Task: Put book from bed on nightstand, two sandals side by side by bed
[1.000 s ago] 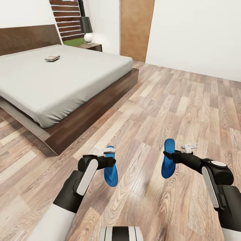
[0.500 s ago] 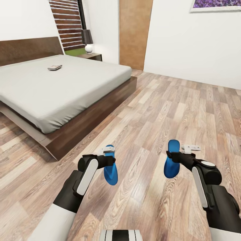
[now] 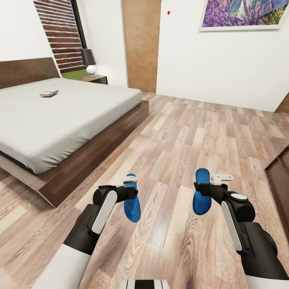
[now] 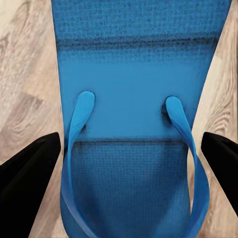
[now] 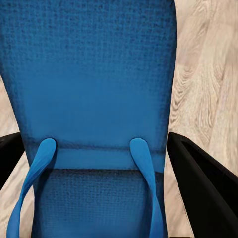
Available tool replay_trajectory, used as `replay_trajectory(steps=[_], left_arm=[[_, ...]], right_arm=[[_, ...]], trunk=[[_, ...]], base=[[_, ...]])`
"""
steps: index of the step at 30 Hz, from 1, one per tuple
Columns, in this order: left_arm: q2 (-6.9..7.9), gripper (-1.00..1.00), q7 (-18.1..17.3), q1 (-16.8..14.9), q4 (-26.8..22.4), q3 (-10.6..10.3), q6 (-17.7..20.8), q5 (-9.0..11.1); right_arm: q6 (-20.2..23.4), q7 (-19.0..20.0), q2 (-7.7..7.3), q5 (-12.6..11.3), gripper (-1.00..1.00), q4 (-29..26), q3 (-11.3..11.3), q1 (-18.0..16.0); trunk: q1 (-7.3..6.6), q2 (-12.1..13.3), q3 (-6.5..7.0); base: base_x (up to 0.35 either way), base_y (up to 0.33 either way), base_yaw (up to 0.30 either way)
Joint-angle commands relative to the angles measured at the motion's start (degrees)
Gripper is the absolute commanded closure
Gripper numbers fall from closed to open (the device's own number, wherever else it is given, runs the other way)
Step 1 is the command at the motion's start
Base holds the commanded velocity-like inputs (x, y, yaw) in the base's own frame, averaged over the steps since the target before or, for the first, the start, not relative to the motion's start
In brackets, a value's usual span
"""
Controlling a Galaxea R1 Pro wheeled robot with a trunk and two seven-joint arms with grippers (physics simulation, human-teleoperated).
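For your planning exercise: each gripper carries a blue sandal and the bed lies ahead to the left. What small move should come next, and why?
Probably roll toward the bed: the left gripper and right gripper each hold a sandal above open floor, some way off its frame.

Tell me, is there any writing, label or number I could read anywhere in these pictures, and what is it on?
None can be read.
Book on the bed: cover too small and blurred to read.
Picture on the wall: purple flowers, no words visible.
Sandals, left and right: plain blue texture, no brand or size mark showing.
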Motion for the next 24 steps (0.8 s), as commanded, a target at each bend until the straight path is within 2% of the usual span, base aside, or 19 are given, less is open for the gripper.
replay_trajectory(steps=[1,3,7,8,9,10,14,15,18,20,21,22,24], left_arm=[[0.06,1.00,0.6,0.0,0.0,0.0,0.1,0.7],[0.18,1.00,0.6,0.0,0.1,0.0,0.1,0.6],[0.61,1.00,0.6,0.5,0.2,0.0,-2.5,0.5],[0.67,1.00,0.4,0.7,3.1,-0.2,-4.8,0.6],[0.66,1.00,0.4,0.7,3.5,-0.3,-4.8,0.5],[0.68,1.00,0.4,0.7,6.2,-0.5,-6.9,0.4],[0.75,1.00,0.5,1.7,8.0,-0.5,-9.8,0.4],[0.81,1.00,0.5,3.1,8.7,-0.4,-11.6,0.4],[0.90,1.00,0.5,4.5,9.0,-0.2,-13.2,0.4],[1.21,1.00,0.4,6.4,9.0,-0.1,-14.7,0.3],[1.21,1.00,0.4,6.4,9.0,-0.1,-14.7,0.3],[1.50,1.00,0.4,7.5,8.4,0.0,-15.2,0.3],[1.90,1.00,0.3,8.5,7.5,0.0,-15.6,0.3]], right_arm=[[0.3,0.0,-0.01,-0.2,1.00,-0.1,0.0,0.0],[0.3,0.0,0.00,-0.3,1.00,-0.1,0.0,-0.1],[0.4,0.0,0.00,-0.4,1.00,-0.1,0.1,-0.1],[0.4,0.0,-0.02,-0.4,1.00,-0.1,0.0,-0.1],[0.4,0.0,-0.03,-0.4,1.00,-0.1,0.0,-0.1],[0.4,0.0,-0.08,-0.4,1.00,-0.1,0.1,-0.1],[0.4,0.0,-0.08,-0.4,1.00,0.0,0.1,-0.1],[0.4,0.0,-0.05,-0.4,1.00,-0.1,0.1,-0.1],[0.4,0.1,-0.04,-0.4,1.00,-0.1,0.2,-0.1],[0.4,0.3,-0.07,-0.5,1.00,-0.1,1.5,0.0],[0.4,0.3,-0.07,-0.5,1.00,-0.1,1.5,0.0],[0.3,0.6,-0.11,-0.4,1.00,-0.1,3.1,0.0],[0.1,0.7,-0.13,-0.4,1.00,-0.1,4.6,0.0]], trunk=[[-0.03,0.0,0.18],[-0.08,0.0,0.62],[-0.08,0.0,0.62],[-0.08,0.0,0.62],[-0.08,0.0,0.62],[-0.08,0.0,0.62],[-0.08,0.0,0.62],[-0.08,0.0,0.62],[-0.08,0.0,0.62],[-0.08,0.0,0.62],[-0.08,0.0,0.62],[-0.08,0.0,0.62],[-0.08,0.0,0.62]], base=[[0.000,0.000,-0.267],[0.000,0.000,-0.267],[0.000,0.000,-0.268],[0.282,0.000,-0.268],[0.291,0.000,-0.268],[0.320,0.000,-0.147],[0.324,0.000,-0.098],[0.327,0.000,-0.048],[0.328,0.000,-0.033],[0.329,0.000,-0.020],[0.330,0.000,-0.016],[0.330,0.000,-0.010],[0.330,0.000,-0.007]])
